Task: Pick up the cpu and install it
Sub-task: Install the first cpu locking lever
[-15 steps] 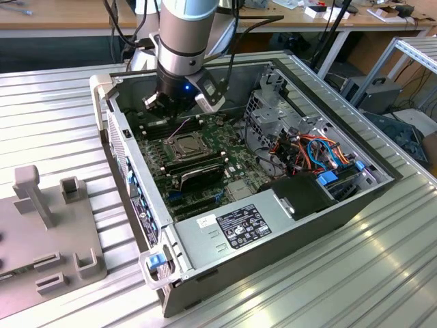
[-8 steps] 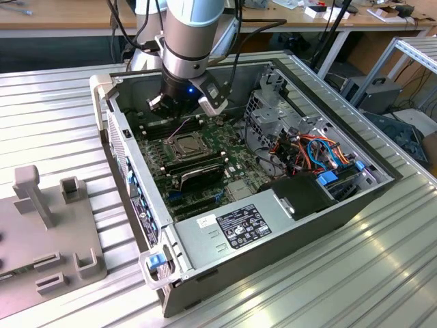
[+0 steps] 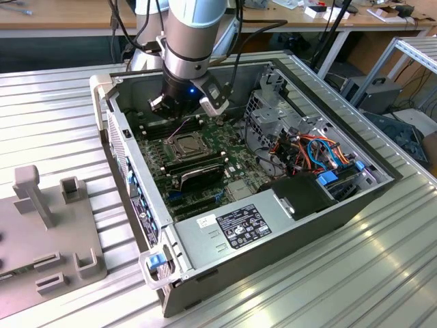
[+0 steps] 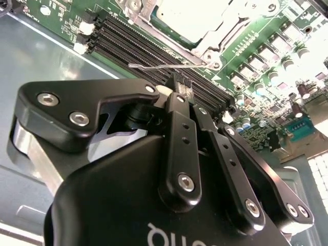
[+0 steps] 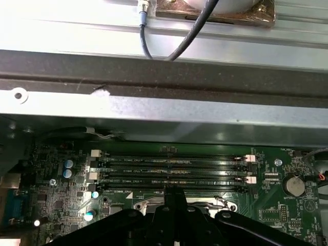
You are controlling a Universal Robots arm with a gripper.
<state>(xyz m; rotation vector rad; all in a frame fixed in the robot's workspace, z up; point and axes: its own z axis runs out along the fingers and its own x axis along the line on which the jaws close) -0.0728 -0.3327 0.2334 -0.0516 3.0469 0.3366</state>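
My gripper [image 3: 179, 115] hangs inside the open computer case [image 3: 161, 225], over the black memory slots [image 3: 158, 128] just behind the metal-framed socket [image 3: 186, 145]. In both wrist views its fingers [image 4: 180, 87] meet at the tip [image 5: 174, 192], shut, with nothing visible between them. A pale silver-grey square [image 4: 188, 18], which looks like the cpu, lies inside the socket frame [image 4: 218, 32] on the green motherboard [image 4: 266, 46]. The socket's thin wire lever [image 4: 154, 66] sticks out over the memory slots, close to the fingertips.
The case wall [image 5: 164, 110] runs close behind the memory slots [image 5: 169, 169]. A drive cage with orange and blue cables [image 3: 311, 147] and the power supply [image 3: 232, 229] fill the case's right and front. A grey fixture block [image 3: 48, 225] stands on the ribbed table at the exterior view's left.
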